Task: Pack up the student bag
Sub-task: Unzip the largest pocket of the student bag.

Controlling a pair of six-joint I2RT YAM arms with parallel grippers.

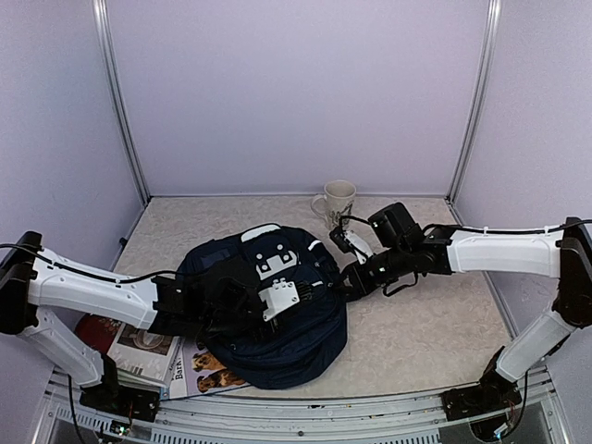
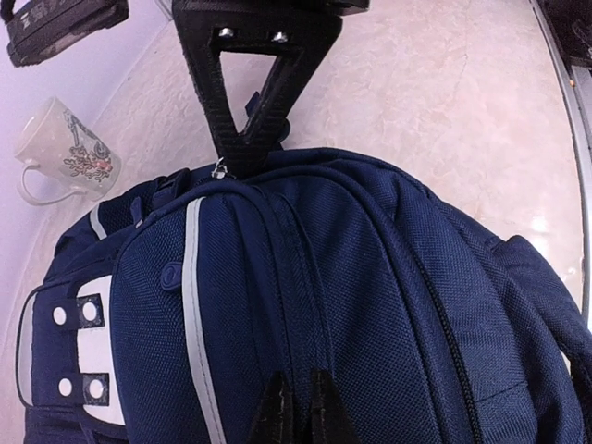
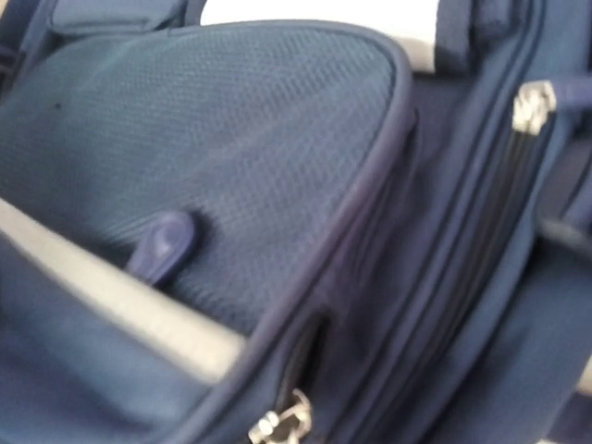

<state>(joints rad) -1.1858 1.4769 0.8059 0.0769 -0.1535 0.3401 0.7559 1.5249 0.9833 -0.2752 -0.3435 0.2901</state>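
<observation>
The student bag (image 1: 277, 324), navy with white trim and a white-grey patch, lies in the middle of the table. My left gripper (image 1: 242, 310) rests on top of it. In the left wrist view its fingertips (image 2: 276, 412) are nearly together, pinching a fold of the bag (image 2: 370, 277) beside a zip seam. My right gripper (image 1: 344, 282) is at the bag's right edge. In the left wrist view it (image 2: 245, 157) narrows to one closed tip at a metal zipper pull (image 2: 220, 169). The blurred right wrist view shows only bag fabric (image 3: 231, 139) and a metal pull (image 3: 277, 425), no fingers.
A cream patterned mug (image 1: 339, 201) stands behind the bag, also in the left wrist view (image 2: 65, 153). Magazines (image 1: 139, 347) lie at the front left, partly under the bag. Purple walls enclose the table on three sides.
</observation>
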